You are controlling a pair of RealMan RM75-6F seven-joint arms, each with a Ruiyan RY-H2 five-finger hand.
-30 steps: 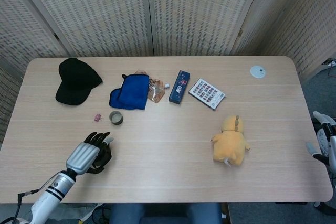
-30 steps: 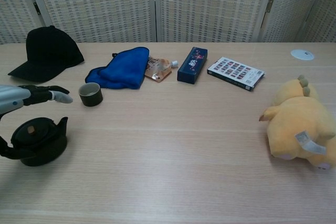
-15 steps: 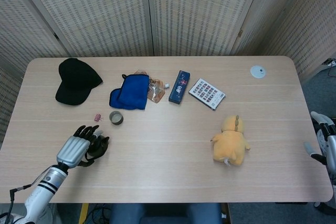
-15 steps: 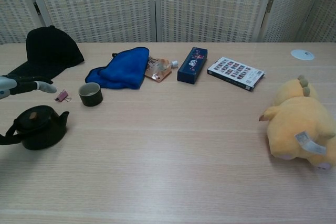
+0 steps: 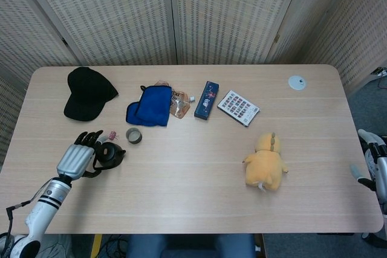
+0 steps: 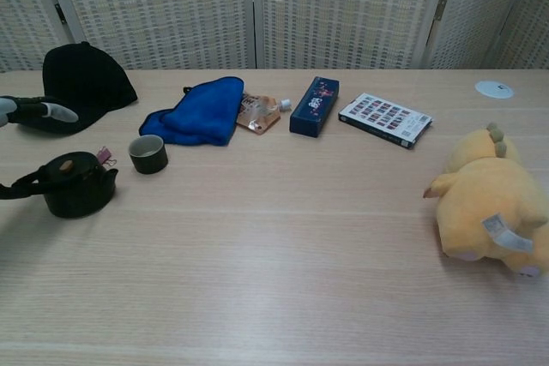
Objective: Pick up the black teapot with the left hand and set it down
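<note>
The black teapot (image 5: 110,154) (image 6: 77,193) is at the table's left side, just left of a small dark cup (image 5: 133,136) (image 6: 148,153). My left hand (image 5: 77,158) is on the teapot's left, its fingers stretched out near the handle, which runs off the chest view's left edge. Two of its fingertips (image 6: 39,111) poke into the chest view. Whether the pot touches the table I cannot tell. My right hand (image 5: 367,154) hangs beyond the table's right edge, fingers apart and holding nothing.
A pink clip (image 5: 112,135) lies right behind the teapot. Further back are a black cap (image 5: 87,92), a blue cloth (image 5: 150,106), a snack packet (image 5: 179,102), a blue box (image 5: 207,99) and a card box (image 5: 238,107). A yellow plush (image 5: 266,161) sits right.
My left hand has carried the teapot away from the front edge, further back, up beside the cup and the clip. The right hand has stayed put.
</note>
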